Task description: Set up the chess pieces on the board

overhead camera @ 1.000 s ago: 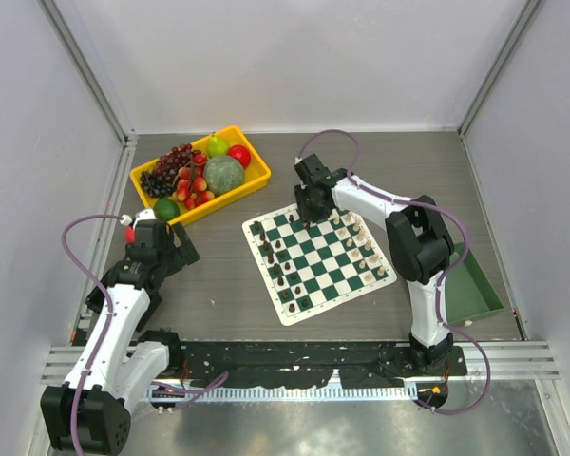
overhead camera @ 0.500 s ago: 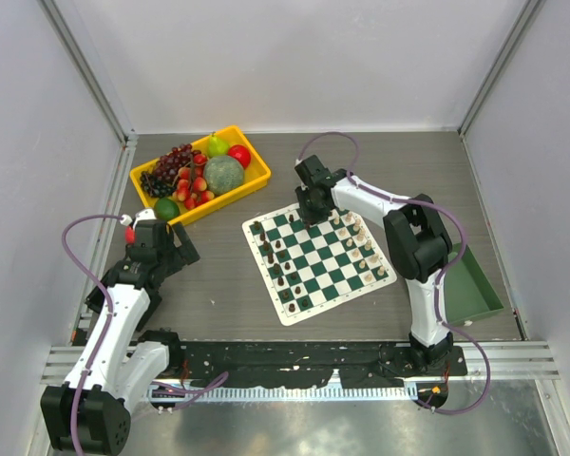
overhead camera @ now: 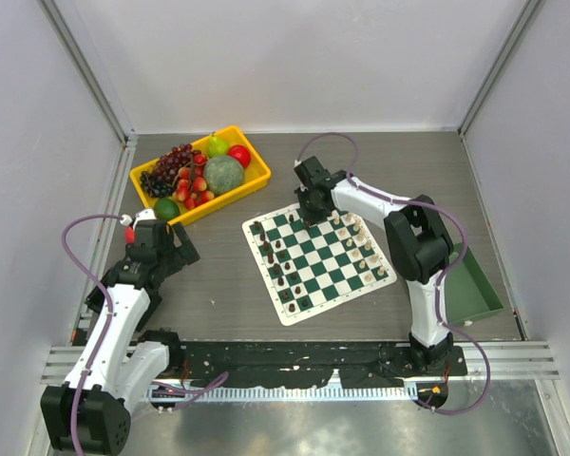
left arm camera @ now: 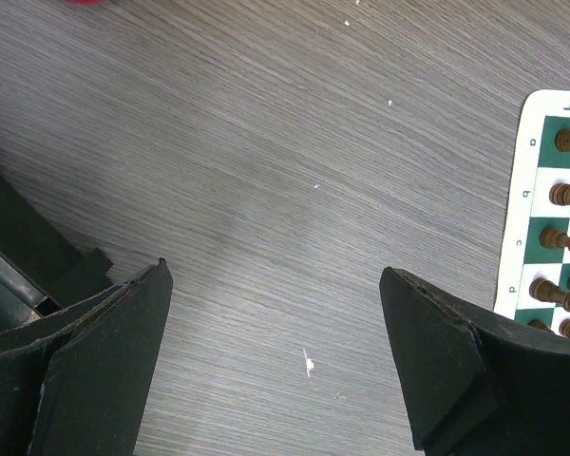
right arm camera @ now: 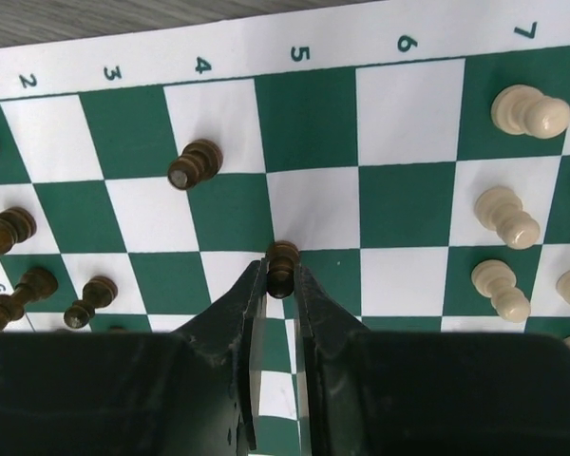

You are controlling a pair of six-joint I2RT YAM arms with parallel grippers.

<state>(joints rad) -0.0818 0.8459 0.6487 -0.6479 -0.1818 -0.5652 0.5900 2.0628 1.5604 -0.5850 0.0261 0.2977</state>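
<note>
The green and white board [overhead camera: 318,261] lies mid-table with dark pieces along its left side and cream pieces along its right. My right gripper [overhead camera: 311,208] hovers over the board's far edge and is shut on a dark brown pawn [right arm camera: 282,265], which juts out between the fingertips above the squares in the right wrist view. Another dark pawn [right arm camera: 194,164] stands near column 4, and cream pieces [right arm camera: 528,110] stand at the right. My left gripper [left arm camera: 275,285] is open and empty over bare table, left of the board's edge [left arm camera: 515,209].
A yellow bin [overhead camera: 256,180] of toy fruit sits at the back left. A green tray [overhead camera: 475,285] lies at the right table edge. Grey walls close in the table on three sides.
My right gripper has come down slightly and closed on the pawn. The left arm has not moved.
</note>
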